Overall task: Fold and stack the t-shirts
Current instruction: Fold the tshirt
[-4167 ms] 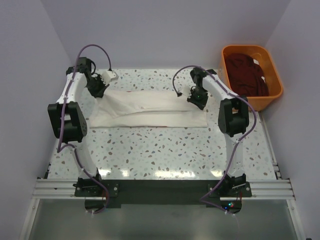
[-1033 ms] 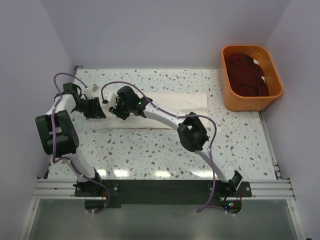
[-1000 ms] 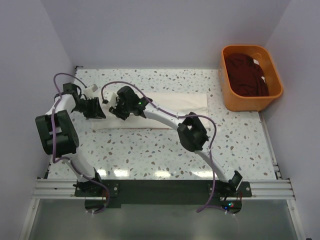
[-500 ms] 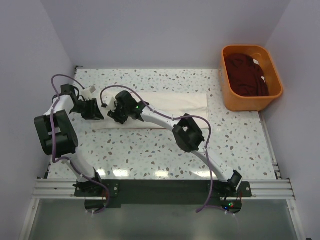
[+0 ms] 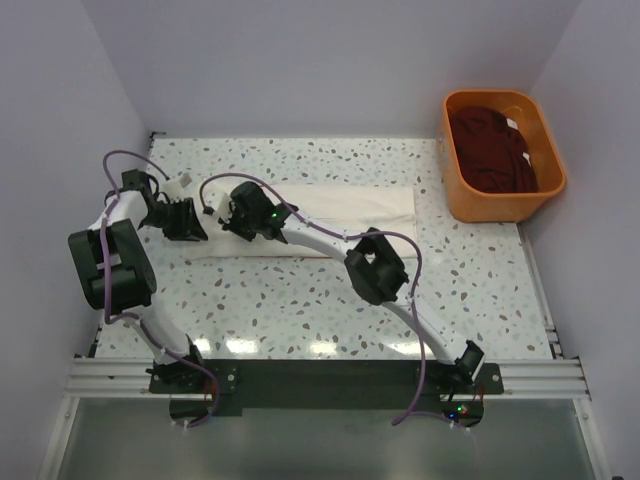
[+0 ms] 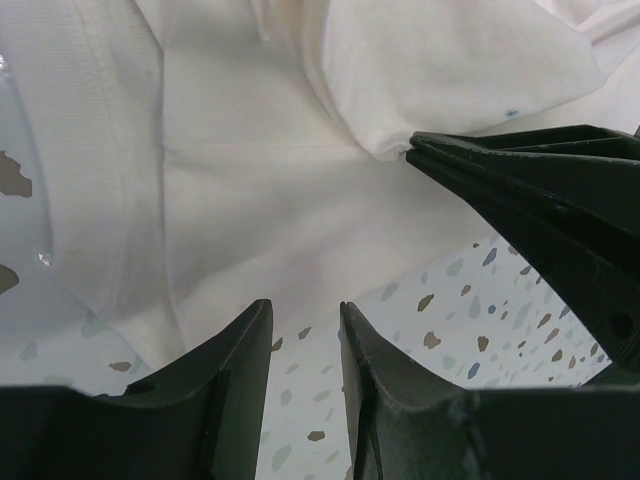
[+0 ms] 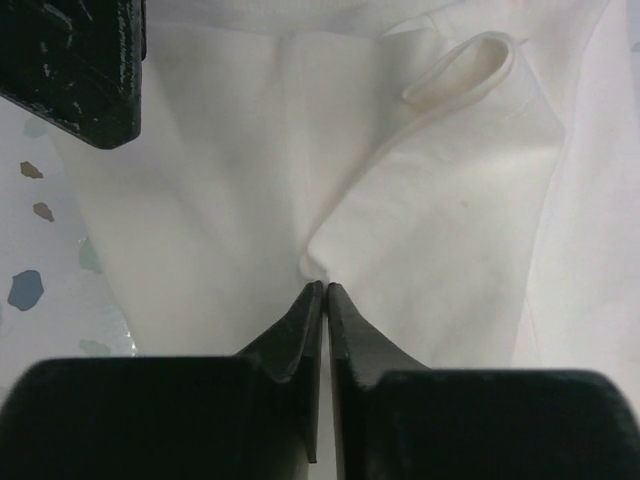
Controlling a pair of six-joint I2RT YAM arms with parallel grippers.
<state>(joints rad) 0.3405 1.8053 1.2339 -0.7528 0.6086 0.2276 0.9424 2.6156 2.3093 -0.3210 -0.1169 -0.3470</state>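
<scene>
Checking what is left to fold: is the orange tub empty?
No, a maroon shirt lies bunched inside the tub.

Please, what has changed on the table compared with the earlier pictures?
The right gripper swung from the right end of the cream-white t-shirt across to its left end and closed on a fold there. The left gripper drew back a little toward the near edge, jaws open. The shirt itself, the orange tub and the maroon shirt in it stayed put.
</scene>
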